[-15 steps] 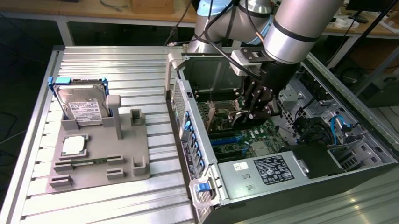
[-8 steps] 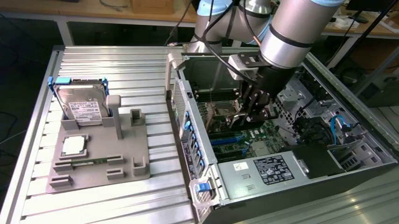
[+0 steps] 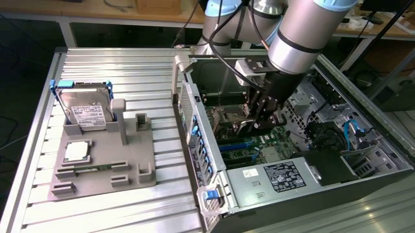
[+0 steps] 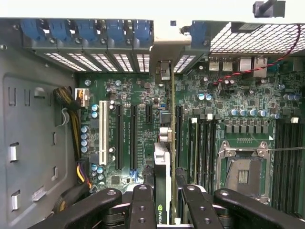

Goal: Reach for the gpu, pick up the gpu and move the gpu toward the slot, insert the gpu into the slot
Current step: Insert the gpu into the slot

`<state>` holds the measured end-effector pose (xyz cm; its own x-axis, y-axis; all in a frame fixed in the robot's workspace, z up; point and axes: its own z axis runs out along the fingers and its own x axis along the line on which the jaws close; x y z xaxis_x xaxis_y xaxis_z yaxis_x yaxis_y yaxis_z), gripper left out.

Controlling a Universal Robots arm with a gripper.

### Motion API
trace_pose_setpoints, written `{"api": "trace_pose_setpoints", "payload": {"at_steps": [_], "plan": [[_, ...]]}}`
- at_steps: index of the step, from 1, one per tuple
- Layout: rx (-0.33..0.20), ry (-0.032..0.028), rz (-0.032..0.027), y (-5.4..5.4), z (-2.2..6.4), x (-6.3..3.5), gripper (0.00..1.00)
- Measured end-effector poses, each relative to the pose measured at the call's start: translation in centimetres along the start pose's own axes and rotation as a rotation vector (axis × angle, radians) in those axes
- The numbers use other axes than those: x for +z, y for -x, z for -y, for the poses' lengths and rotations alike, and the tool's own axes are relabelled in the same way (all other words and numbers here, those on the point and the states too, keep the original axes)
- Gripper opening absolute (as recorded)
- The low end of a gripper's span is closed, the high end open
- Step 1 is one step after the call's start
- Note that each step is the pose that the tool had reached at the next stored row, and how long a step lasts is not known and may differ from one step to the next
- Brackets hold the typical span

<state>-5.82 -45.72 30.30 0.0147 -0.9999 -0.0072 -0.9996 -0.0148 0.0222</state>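
Note:
My gripper (image 3: 263,119) reaches down inside the open computer case (image 3: 194,111), low over the green motherboard (image 3: 275,141). In the wrist view the gripper (image 4: 166,202) is shut on the gpu (image 4: 163,157), a thin green card seen edge-on between the two black fingers (image 4: 142,202). Its silver end bracket (image 4: 164,71) points at the case's rear wall. The card stands upright just above the board, right beside a long black slot (image 4: 178,136). I cannot tell whether its lower edge touches a socket.
Other long slots, one white (image 4: 102,138) and two black (image 4: 126,138), lie to one side; memory sockets (image 4: 202,148) and the processor socket (image 4: 243,171) lie to the other. Blue bracket clips (image 4: 86,29) line the rear wall. A hard drive (image 3: 84,109) sits on the grey fixture (image 3: 129,170) outside.

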Motion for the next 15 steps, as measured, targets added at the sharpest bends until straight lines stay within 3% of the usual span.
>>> {"api": "trace_pose_setpoints", "payload": {"at_steps": [15], "plan": [[0.0,0.0,0.0001,0.3,-0.61,2.14,0.27]]}}
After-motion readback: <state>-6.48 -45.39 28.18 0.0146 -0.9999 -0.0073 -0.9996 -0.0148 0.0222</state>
